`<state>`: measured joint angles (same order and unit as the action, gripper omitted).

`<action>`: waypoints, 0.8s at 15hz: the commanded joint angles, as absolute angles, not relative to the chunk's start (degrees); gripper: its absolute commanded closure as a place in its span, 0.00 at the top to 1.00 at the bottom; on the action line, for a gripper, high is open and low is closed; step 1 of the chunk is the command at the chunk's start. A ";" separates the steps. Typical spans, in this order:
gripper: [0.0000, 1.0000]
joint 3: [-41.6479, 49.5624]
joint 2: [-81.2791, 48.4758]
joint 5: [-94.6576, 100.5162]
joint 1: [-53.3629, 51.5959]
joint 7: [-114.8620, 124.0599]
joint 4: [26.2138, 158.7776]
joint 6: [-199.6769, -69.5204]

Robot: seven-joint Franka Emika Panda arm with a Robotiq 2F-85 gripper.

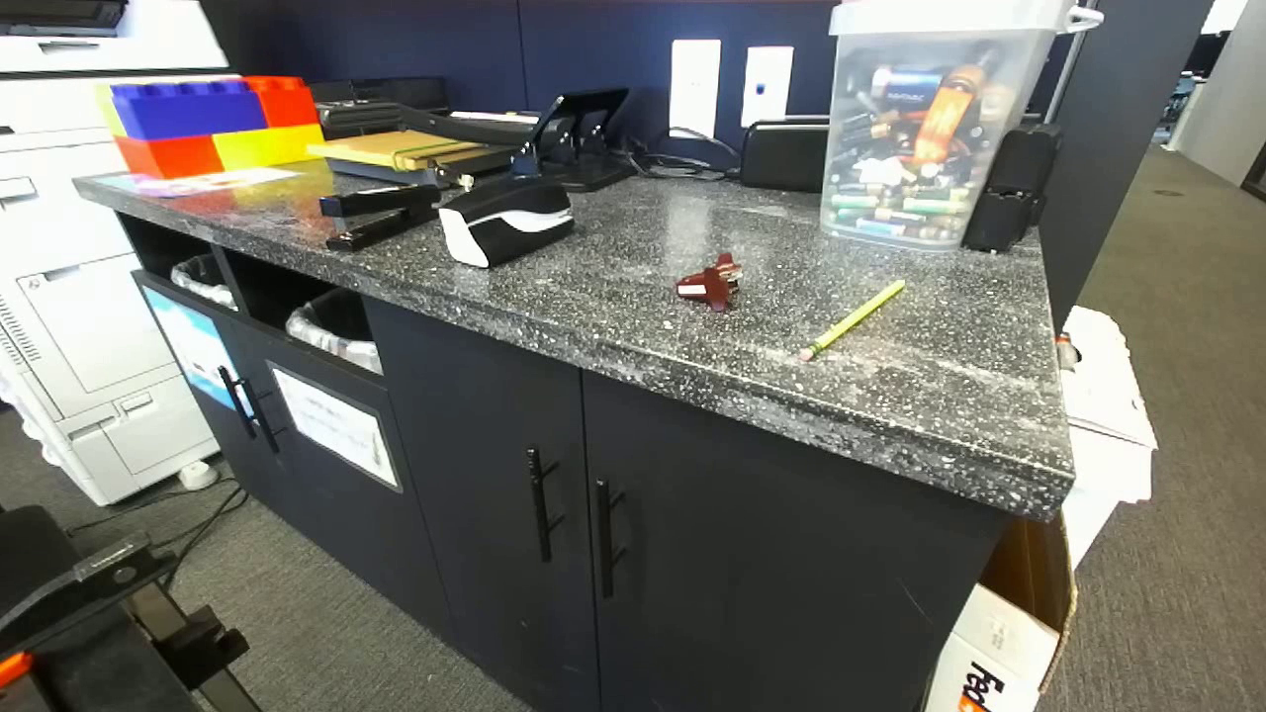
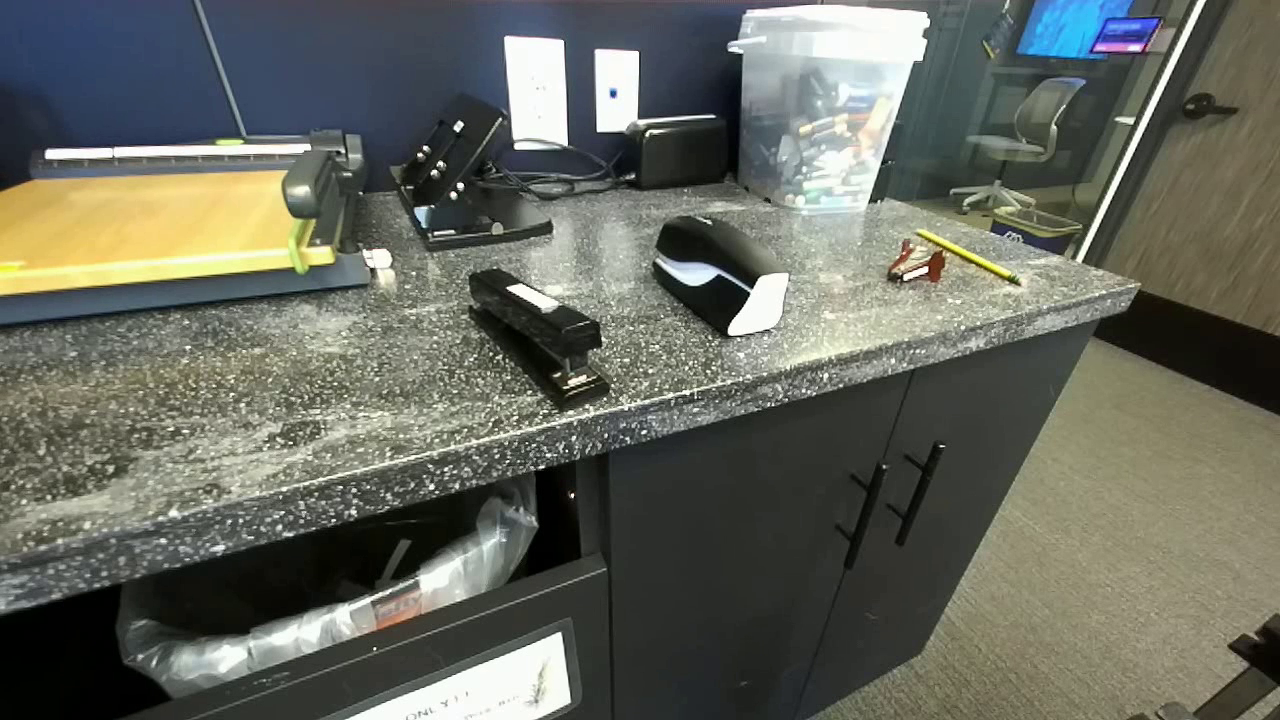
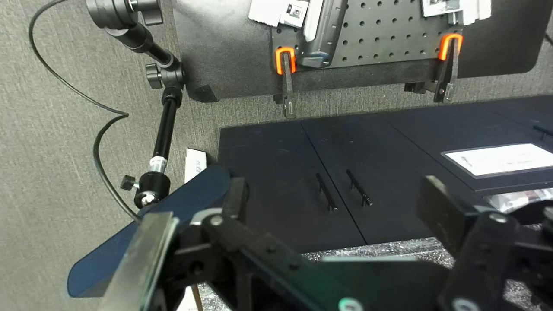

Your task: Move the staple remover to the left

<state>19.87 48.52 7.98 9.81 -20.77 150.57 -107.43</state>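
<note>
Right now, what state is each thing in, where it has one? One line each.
Gripper: open, holding nothing
Staple remover: loose on the countertop, claws spread
Pencil: lying on the countertop
Black stapler: resting on its base
Black-and-white device: on the countertop; powered or not, can't tell
Paper trimmer: on the countertop; open or shut, can't tell
Clear bin: lidded
Cabinet doors: shut
Waste bins: bag-lined, uncovered

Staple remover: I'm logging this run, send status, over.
Fingers open, nothing held. Staple remover on counter, between pencil and black-and-white device in both exterior views. Latter, on the left, might block a long slide.
</note>
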 commanded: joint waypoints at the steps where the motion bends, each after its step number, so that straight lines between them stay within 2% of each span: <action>1: 1.00 19.66 48.43 7.79 10.03 -20.90 150.48 -107.33; 6: 1.00 19.66 48.43 7.79 10.03 -20.90 150.48 -107.33; 12: 1.00 8.29 41.12 2.27 6.79 -3.36 148.93 -111.59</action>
<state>14.39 45.68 5.28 8.48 -11.92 150.91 -109.42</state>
